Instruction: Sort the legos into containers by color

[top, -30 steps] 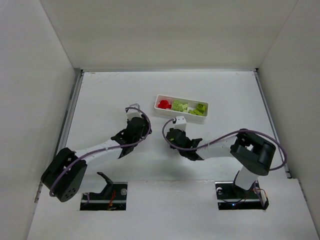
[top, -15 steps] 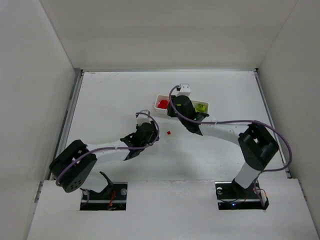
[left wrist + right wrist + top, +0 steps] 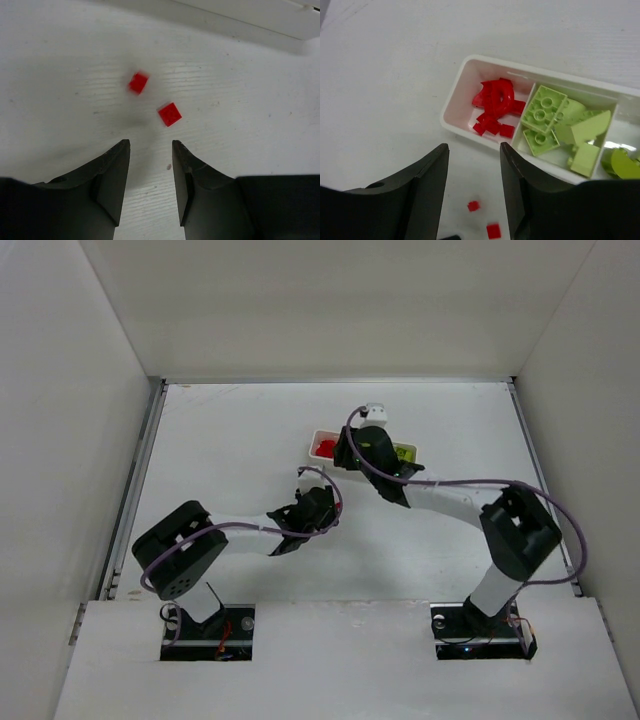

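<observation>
On the left, low over the white surface: left hand, fingers spread, bare gap between them, gripping nothing. Just ahead of its fingertips, two loose red legos flat on the surface, apart from each other, the farther one blurred; both outside the tray, near its long wall without touching.

Farther right, over the middle of the tray in the overhead view: right hand, fingers likewise spread, nothing between them. Below it in the right wrist view, the same two loose bricks.

Inside the tray, left compartment: a heap of red legos. Middle compartment: pale yellow-green legos, two of them studs up. Right compartment, partly cut off by the picture edge: more green pieces, shapes hard to tell.
</observation>
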